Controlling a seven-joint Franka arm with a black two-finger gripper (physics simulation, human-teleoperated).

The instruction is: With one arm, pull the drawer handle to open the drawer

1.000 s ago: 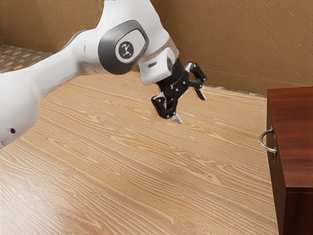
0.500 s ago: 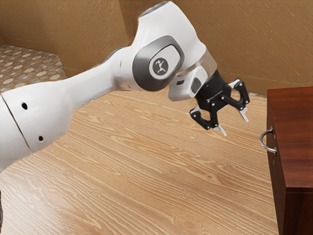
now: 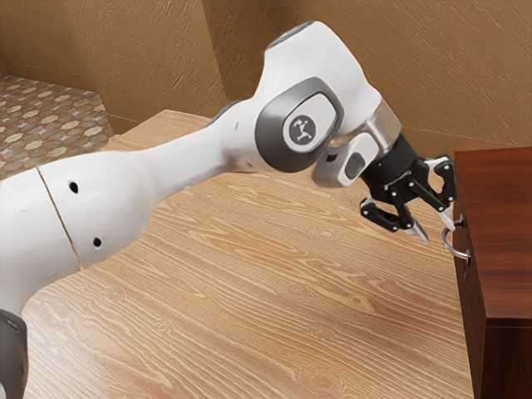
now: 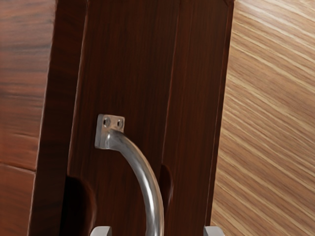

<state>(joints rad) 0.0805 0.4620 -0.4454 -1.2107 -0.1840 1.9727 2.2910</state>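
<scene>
Reaching in from the exterior view's left, the white robot arm (image 3: 208,174) holds its black two-finger gripper (image 3: 434,224) just beside the curved grey metal handle (image 3: 454,242) on the front of the dark reddish-brown wooden cabinet (image 3: 499,249), which stands at that view's right edge on the pale wood-grain table (image 3: 249,299); the drawer front (image 3: 467,283) looks flush with the cabinet, so I judge the drawer not yet opened. From this side the risk is depth: the fingertips sit near the handle's upper end and I cannot tell whether they reach past the bar, so closing now may catch only its outer curve and slip off under the pull. The jaws stand moderately apart, with nothing held and no contact that I can make out. In the wrist view the handle (image 4: 142,172) arcs away from its small screwed mounting plate (image 4: 109,129) on the drawer front (image 4: 128,69) and runs toward the gripper, passing roughly midway between two pale grey fingertips (image 4: 101,231). Here the danger is pushing in too far and striking the drawer front, or clamping the curved part so the bar twists out of the grip. The fingers flank the bar with clear gaps on both sides, open and empty
</scene>
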